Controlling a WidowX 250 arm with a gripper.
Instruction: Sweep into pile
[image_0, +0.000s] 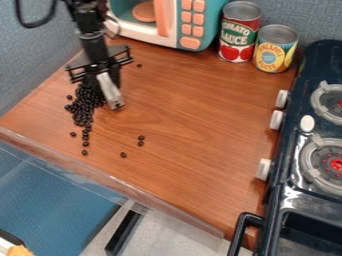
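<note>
A black robot arm (90, 37) comes down from the top edge, left of center, its gripper (100, 75) low over a brown wood-grain counter (187, 110) in the upper left of the frame. A pale gray piece (109, 90) slants down at the gripper's lower end, its tip just beside the beans; whether the gripper is apart, together or clamped on that piece cannot be told.

Small dark beans (83, 106) lie heaped in an elongated cluster at left, below and beside the gripper, trailing off in a thin line toward the lower left. Stray beans dot the wood: one above and to the right of the gripper, two nearly touching below and to the right of the heap, another lower between those two and the line's end, and a couple just off the heap's left side.

At the top edge stands a teal-and-white toy microwave (166, 34) with orange buttons. To its right are a red-and-green can (239, 35) and, just beside it, a yellow can (274, 49), both upright. A dark toy stove (290, 150) with white knobs and two gray-ringed burners lines the right side. A clear strip (120, 184) runs along the counter's lower edge.
</note>
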